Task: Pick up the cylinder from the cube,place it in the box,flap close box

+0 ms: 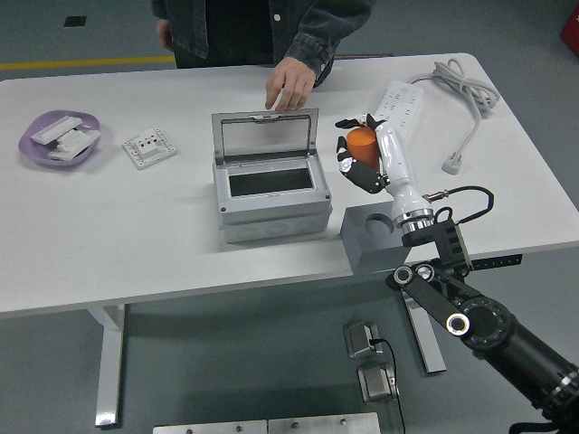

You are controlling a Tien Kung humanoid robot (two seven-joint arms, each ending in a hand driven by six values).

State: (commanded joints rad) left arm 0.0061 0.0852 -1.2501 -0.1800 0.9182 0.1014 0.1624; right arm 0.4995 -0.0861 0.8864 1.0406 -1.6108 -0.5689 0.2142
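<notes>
Right hand [362, 155] grips orange cylinder [363, 141], lifted clear of grey cube [373, 233] below it, box [271, 192] open to its left. Person's hand [288, 88] touches the lid, likely steadying it.

White table [136, 235] with box [271, 194], cube [373, 237]

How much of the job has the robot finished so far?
The first part looks done: the grey cube has an empty hole, because the orange cylinder is out. The right hand holds it in the air beside the open box. A person's hand touches the raised lid. Left to do: drop it in and close the lid.
</notes>
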